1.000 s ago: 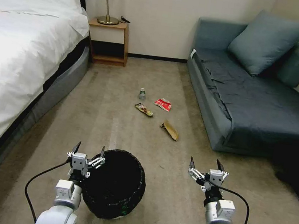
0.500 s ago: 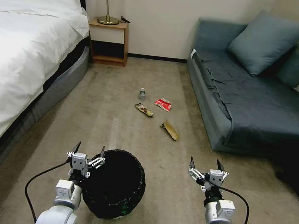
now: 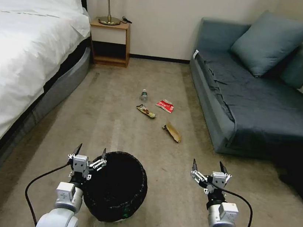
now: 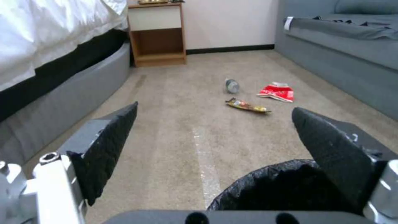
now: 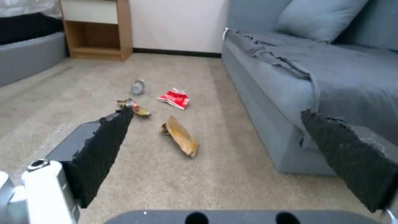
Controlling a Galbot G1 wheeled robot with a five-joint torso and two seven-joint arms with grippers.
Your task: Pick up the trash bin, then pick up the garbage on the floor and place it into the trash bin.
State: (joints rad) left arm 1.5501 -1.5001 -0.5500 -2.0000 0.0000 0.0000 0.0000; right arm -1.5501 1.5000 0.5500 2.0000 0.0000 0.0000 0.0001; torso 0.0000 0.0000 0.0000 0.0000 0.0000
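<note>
Head view: the trash bin (image 3: pixel 117 187), a round black mesh basket with a black liner, stands upright on the beige carpet (image 3: pixel 169 205); its inside is too dark to read. The left pincer (image 3: pixel 89 151) hangs over the bin's left rim, fingers apart. The right pincer (image 3: pixel 207 166) hangs well to the right, fingers apart, holding nothing. Farther off lie a clear bottle (image 3: pixel 143 95), red snack packet (image 3: pixel 165 105), candy wrapper (image 3: pixel 146 110) and brown paper wrapper (image 3: pixel 172 132), between a white bed (image 3: pixel 13 58) and a grey sofa (image 3: pixel 264 102).

Left wrist view: the bin's rim (image 4: pixel 265 179) sits under one spread finger.

Right wrist view: the brown wrapper lies nearest, between the spread fingers.
</note>
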